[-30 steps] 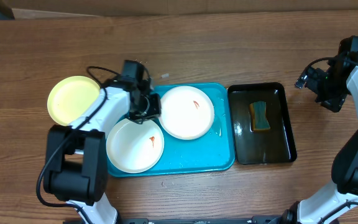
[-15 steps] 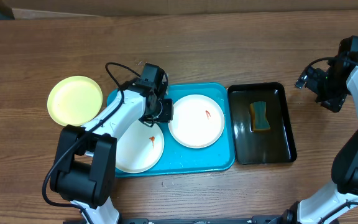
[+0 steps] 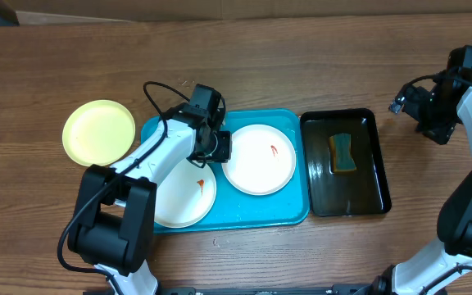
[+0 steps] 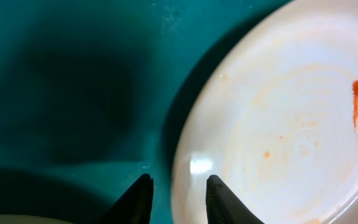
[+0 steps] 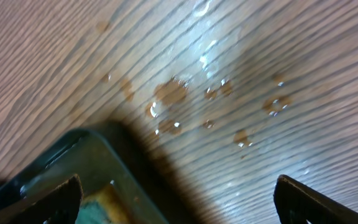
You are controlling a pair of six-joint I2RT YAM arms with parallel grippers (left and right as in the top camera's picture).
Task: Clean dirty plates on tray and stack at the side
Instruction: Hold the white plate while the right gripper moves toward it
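Nearest the arms' bases, the front white plate (image 3: 185,201) sat in the turquoise tray (image 3: 252,209), its red smear uncleaned. Just beyond it, the left gripper (image 3: 217,147) was down at the left rim of the second white plate (image 3: 258,159). Its jaws were only a little apart and clamped on nothing, with the rim edge showing in the gap between them.

Off the tray to the left lay the yellow-green plate (image 3: 99,133), alone on the table (image 3: 301,65). To the right sat the black tray (image 3: 359,192) with the sponge (image 3: 342,153) in it. Far right and high, the right gripper (image 3: 427,111) hung spread wide and empty.

Here was the danger: with fingers straddling that rim, a sideways swing could catch the lip. That would skid the plate into its neighbour or tip it up.

The overhead buried the left fingertips under the wrist, and only the left wrist view gave the narrow gap. It also showed a faint orange film across the plate, where the overhead showed just one streak. The right wrist view alone caught water drops (image 5: 216,90) on the wood beside the black tray's corner. Only the overhead showed all three plates.
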